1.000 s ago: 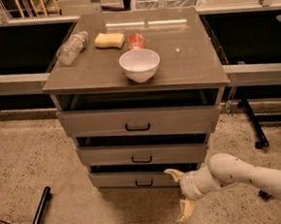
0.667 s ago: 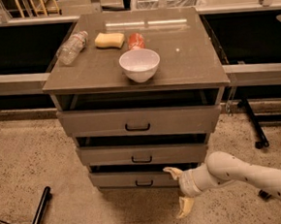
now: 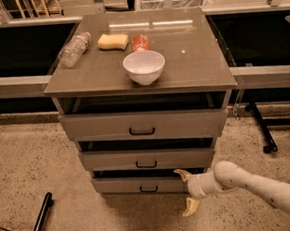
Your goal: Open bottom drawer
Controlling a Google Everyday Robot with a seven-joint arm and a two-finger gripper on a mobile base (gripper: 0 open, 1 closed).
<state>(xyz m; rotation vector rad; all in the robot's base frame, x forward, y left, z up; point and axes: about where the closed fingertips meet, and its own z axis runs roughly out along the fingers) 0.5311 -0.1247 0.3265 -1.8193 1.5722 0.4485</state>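
**Bottom drawer, with the gripper at its right end**

Lowest of 3 in the grey-brown cabinet (image 3: 196,63): the bottom drawer (image 3: 130,185), with the narrowest front, a small black bar handle (image 3: 149,189) in the centre and a dark gap along the upper edge. At the right end of this front, the gripper (image 3: 187,190), its 2 yellowish fingers (image 3: 182,173) spread wide apart, 1 up by the top corner of the drawer front, 1 pointing down toward the speckled floor (image 3: 33,166). Cannot tell whether the upper finger touches the front. Behind the gripper, the white arm (image 3: 256,185), reaching in from the lower right.

Directly above, the middle drawer (image 3: 113,161), then the top drawer (image 3: 96,127), each with a dark gap over it. On top of the cabinet, a white bowl (image 3: 144,66) near the front edge. Behind it, a red can (image 3: 140,41), a yellow sponge (image 3: 113,41) and, further left, a clear plastic bottle (image 3: 74,49) lying on its side.
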